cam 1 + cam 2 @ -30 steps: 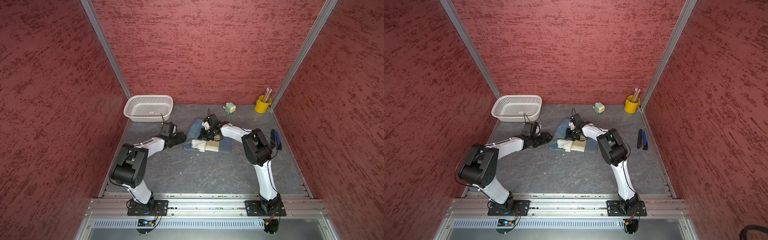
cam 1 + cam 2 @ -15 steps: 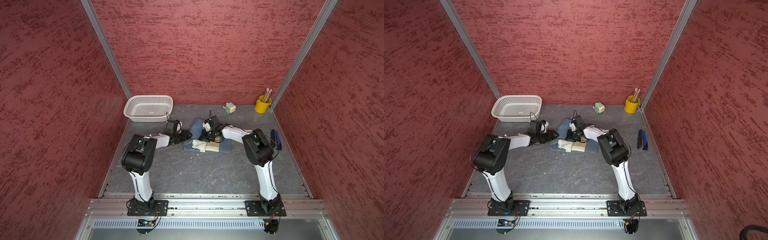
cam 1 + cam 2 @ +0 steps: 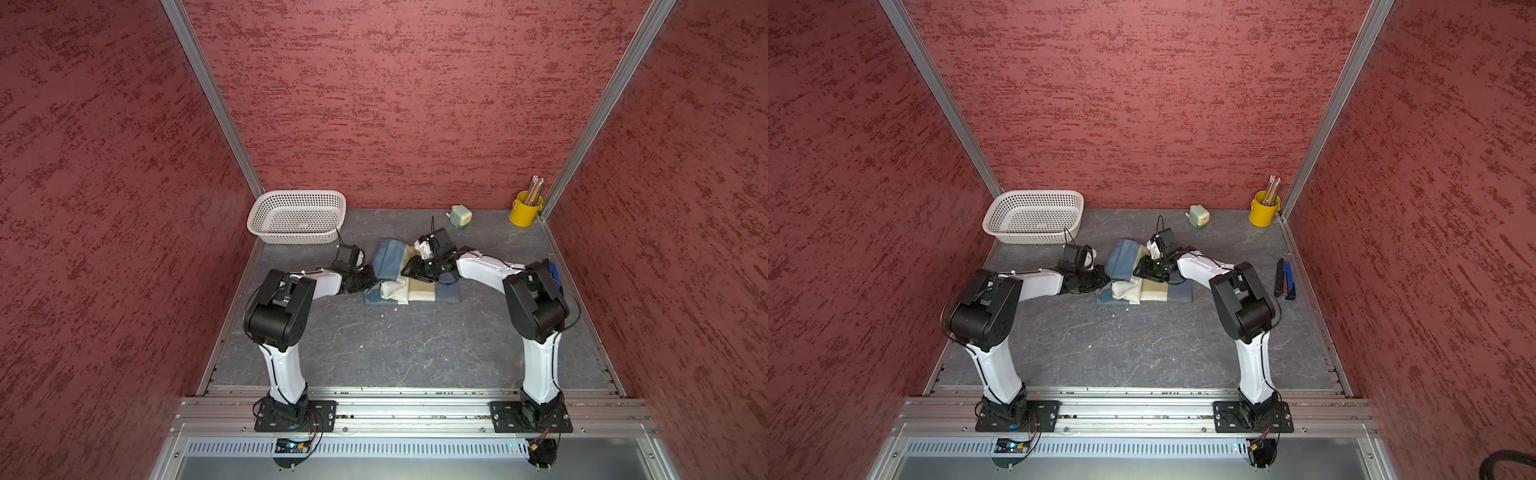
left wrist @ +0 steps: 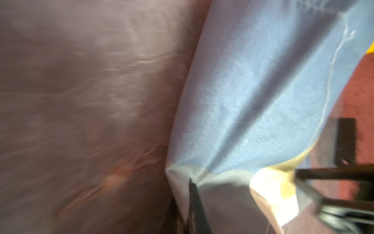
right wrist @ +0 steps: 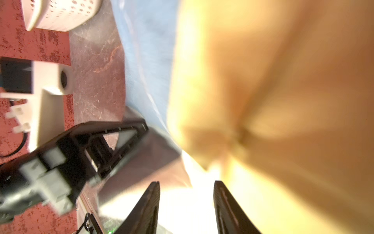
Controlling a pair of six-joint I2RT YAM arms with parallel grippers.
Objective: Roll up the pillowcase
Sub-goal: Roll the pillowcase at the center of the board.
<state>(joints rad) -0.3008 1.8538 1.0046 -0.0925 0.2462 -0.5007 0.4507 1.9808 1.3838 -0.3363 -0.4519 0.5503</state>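
The pillowcase point(image 3: 415, 286) point(image 3: 1144, 289) lies crumpled and partly folded on the grey tabletop, in blue, tan and off-white blocks. My left gripper point(image 3: 371, 277) point(image 3: 1104, 277) sits at its left edge. In the left wrist view the left gripper point(image 4: 185, 189) is shut on an off-white fold of the pillowcase point(image 4: 253, 91). My right gripper point(image 3: 409, 269) point(image 3: 1140, 270) is moving just above the cloth's middle. In the right wrist view the right gripper point(image 5: 186, 182) stands open, jaws apart over bright fabric beside a tan bulge of pillowcase point(image 5: 263, 81).
A white perforated basket point(image 3: 297, 216) point(image 5: 60, 14) stands at the back left, close behind the left wrist. A green sharpener point(image 3: 461, 217) and a yellow cup of pencils point(image 3: 528, 208) sit along the back wall. A black and blue stapler lies by the right rail.
The left arm swung right to the pillowcase's left edge and its jaws closed on the cloth. The right gripper's jaws opened as it rose a little and moved right.
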